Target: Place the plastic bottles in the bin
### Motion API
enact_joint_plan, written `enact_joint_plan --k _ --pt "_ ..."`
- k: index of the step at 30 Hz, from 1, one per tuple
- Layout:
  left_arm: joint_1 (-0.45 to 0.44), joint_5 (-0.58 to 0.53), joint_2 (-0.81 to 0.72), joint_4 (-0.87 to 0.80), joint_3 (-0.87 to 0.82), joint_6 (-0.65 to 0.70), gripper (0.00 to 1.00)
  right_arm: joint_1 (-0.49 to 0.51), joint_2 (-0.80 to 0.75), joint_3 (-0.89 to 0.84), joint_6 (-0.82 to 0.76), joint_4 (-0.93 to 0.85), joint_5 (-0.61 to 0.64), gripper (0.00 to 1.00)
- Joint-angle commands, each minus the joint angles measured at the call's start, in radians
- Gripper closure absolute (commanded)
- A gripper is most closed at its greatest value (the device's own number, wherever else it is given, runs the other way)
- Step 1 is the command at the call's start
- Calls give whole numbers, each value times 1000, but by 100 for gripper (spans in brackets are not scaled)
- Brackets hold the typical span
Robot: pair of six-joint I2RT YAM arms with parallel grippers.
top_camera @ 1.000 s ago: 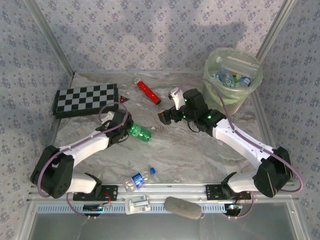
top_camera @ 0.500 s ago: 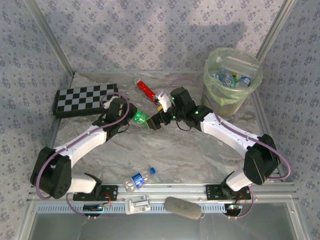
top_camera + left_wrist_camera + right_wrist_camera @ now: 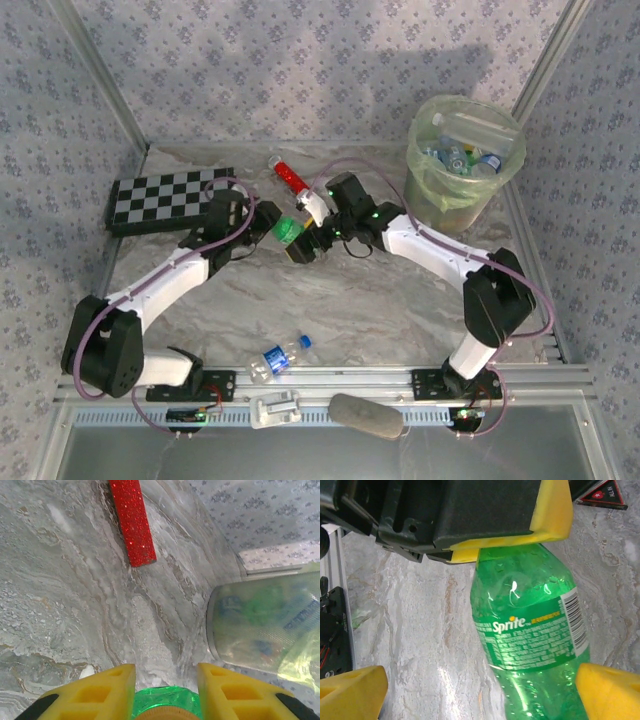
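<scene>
green sprite bottle is being passed from one arm to the other

the left gripper (image 3: 166, 685) has its yellow jaws squeezed tight on the sprite bottle (image 3: 530, 625). it holds the bottle near the cap end, and the fat part sticks out past the jaws.

the right gripper (image 3: 480, 690) has its jaws wide open and holds nothing. the fat part of the bottle lies right between them. one pad is well off to the side. the other is very near the label, and i cannot tell if it touches.

so i think this is the hand-over step. the bin (image 3: 430, 185) stands far past the right jaws, off on the right arm's side, and it has bottles in it already.

next, the right jaws need to close on the fat part. only then should the left jaws let go, or the bottle could drop. then it can go to the bin.

one more clear bottle (image 3: 280, 357) lies on the table, well behind both jaws, waiting its turn.
</scene>
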Motion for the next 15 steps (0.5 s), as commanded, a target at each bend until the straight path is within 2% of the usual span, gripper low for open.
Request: enact_joint_plan --k 1,6,10,12,15 --pt "11 158 -12 56 32 15 88 6 30 39 -23 -41 -31 3" --pt "21 196 -17 78 30 21 89 6 48 54 -26 -63 -21 9" --pt "34 241 -17 68 45 38 89 8 44 50 -34 -79 72 7" --pt "37 256 -20 45 54 53 89 15 38 48 -48 -87 139 2" --pt "39 267 -25 21 64 67 89 34 30 51 -82 -96 233 1"
